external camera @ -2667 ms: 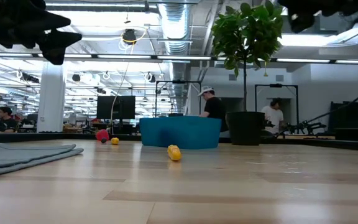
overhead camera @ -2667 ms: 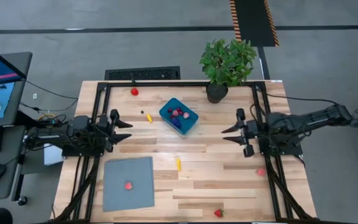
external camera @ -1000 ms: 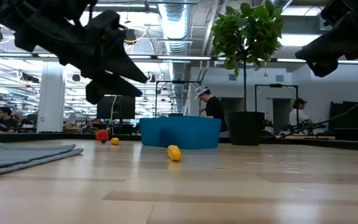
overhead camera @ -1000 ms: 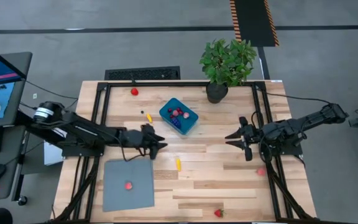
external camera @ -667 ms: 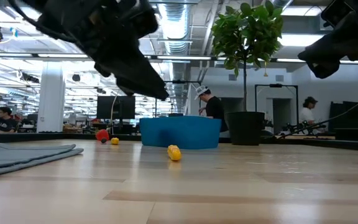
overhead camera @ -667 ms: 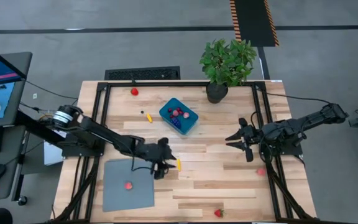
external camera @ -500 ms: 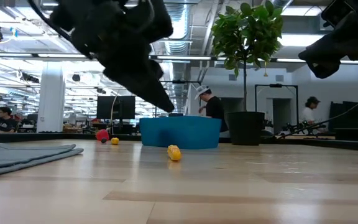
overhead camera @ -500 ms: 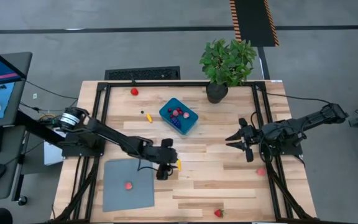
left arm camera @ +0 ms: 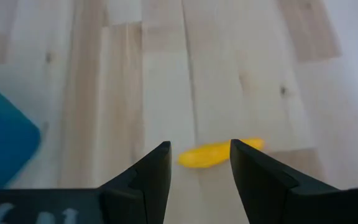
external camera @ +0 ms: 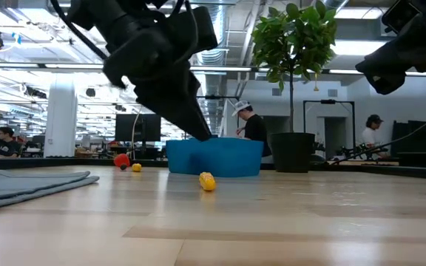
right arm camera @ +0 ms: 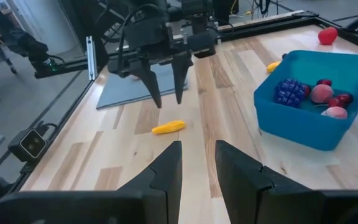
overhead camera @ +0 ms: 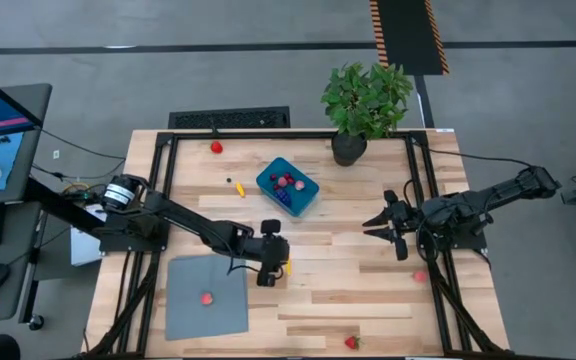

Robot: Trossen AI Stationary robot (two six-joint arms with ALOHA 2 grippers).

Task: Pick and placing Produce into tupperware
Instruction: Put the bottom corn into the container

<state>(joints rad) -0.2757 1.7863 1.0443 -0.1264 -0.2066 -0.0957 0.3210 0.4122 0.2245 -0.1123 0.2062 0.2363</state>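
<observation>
The yellow toy piece (overhead camera: 287, 264) lies on the wood near the table's middle, also seen as the yellow piece (left arm camera: 219, 152) in the left wrist view. My left gripper (overhead camera: 273, 268) hangs open just above it, fingers pointing down, one to each side, touching nothing. The teal tupperware (overhead camera: 288, 186) stands farther back and holds several purple, pink and red pieces (right arm camera: 316, 93). My right gripper (overhead camera: 371, 222) waits open at the table's right side, raised.
A grey sheet (overhead camera: 206, 295) at the near left carries a red piece (overhead camera: 206, 297). Loose pieces: red (overhead camera: 216, 147) at the far edge, yellow (overhead camera: 240, 189) beside the tupperware, pink (overhead camera: 420, 275) at the right, a strawberry (overhead camera: 351, 342) at the near edge. A potted plant (overhead camera: 363, 105) stands far right.
My left gripper has swung from the table's left part toward the right and near edge, tipped its fingers downward and come down over the yellow piece. Nothing on the table has moved.
</observation>
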